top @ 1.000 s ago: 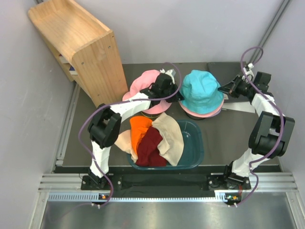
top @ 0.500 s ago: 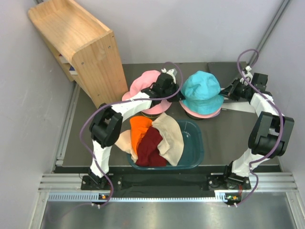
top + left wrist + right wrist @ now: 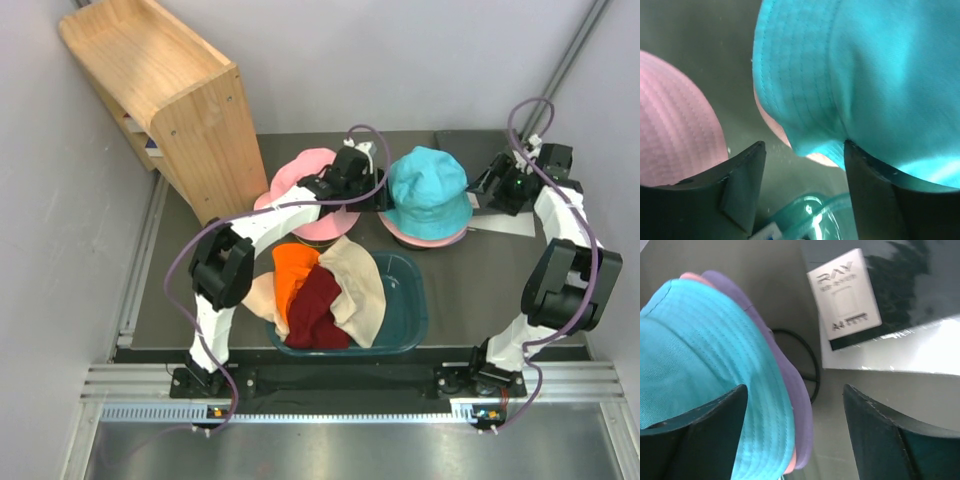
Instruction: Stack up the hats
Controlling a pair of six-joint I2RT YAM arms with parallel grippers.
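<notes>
Behind your dark teal tub (image 3: 408, 300): teal hat (image 3: 428, 190) atop lavender hat (image 3: 797, 395) and peach hat (image 3: 689, 276), pink hat (image 3: 300, 175) beside. Inside it you see orange hat (image 3: 293, 270), maroon hat (image 3: 315, 305), beige hat (image 3: 362, 282).

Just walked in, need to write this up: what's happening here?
Two arms are stacking hats. The teal hat tops a pile at the back, a lavender hat showing beneath it. The left pincer and right pincer flank it, both open, holding nothing. A pink hat sits apart to the left; an orange hat, maroon hat and beige hat lie in the tub.
</notes>
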